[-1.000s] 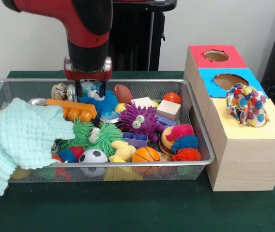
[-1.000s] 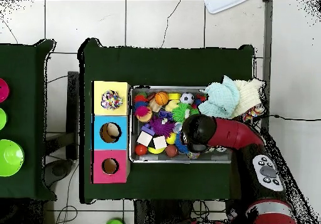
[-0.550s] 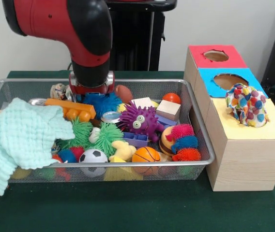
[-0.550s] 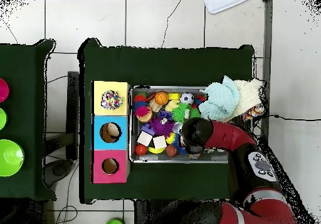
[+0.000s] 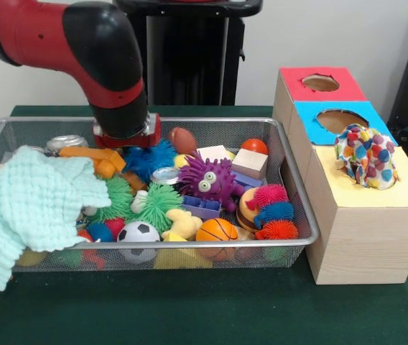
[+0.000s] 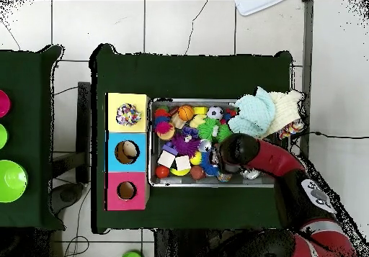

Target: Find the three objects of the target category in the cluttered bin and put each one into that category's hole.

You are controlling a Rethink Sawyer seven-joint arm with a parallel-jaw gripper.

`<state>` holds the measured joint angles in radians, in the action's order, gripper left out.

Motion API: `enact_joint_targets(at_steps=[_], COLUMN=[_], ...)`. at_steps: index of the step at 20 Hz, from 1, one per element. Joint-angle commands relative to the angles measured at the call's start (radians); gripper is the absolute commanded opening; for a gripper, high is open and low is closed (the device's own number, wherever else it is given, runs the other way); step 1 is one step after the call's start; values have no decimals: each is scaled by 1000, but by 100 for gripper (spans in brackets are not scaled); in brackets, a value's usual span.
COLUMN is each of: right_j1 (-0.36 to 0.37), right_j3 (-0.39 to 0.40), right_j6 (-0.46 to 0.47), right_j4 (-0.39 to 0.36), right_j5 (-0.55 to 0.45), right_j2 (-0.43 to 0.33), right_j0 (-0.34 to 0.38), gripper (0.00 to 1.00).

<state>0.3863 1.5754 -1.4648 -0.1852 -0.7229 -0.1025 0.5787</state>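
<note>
Nearest the bottom of the frame is the front rim of the wire bin [image 5: 189, 246]. A soccer ball [image 5: 138, 232] and a small basketball [image 5: 216, 230] sit just behind it, and a mint cloth [image 5: 35, 198] spills over the bin's left end. At lower right, the yellow box [image 5: 365, 215] carries a patchwork ball [image 5: 365, 157] lodged in its hole, soft-looking and sitting proud of the top.

Mid-bin lie a green spiky ball [image 5: 162, 201] and a purple spiky toy [image 5: 205, 180] with goggle eyes.

Further back, in the upper left of the pile, my gripper [image 5: 125, 136] is sunk into the clutter. It is pressed between a blue fuzzy ball [image 5: 152, 154] and an orange block [image 5: 89, 153]. My own wrist hides its tip, so I cannot tell whether it is clenched, released or holding anything.

I judge this to be the search-and-grasp step. The blue fuzzy ball is the likeliest target: squashy, bristly and easy to pinch. Next I would need a straight lift clear of the neighbours, then a carry right.

Farthest at upper right stand the blue hole [image 5: 338, 118] and the red hole [image 5: 320, 83], both open.
</note>
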Motion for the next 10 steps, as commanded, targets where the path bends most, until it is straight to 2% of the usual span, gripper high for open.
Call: enact_joint_targets(at_steps=[1, 10], right_j1=[-136, -96], right_j3=[49, 63], right_j6=[-43, -75], right_j4=[3, 12], right_j5=[172, 130], right_j2=[-131, -126], right_j0=[45, 38], gripper=[0, 0])
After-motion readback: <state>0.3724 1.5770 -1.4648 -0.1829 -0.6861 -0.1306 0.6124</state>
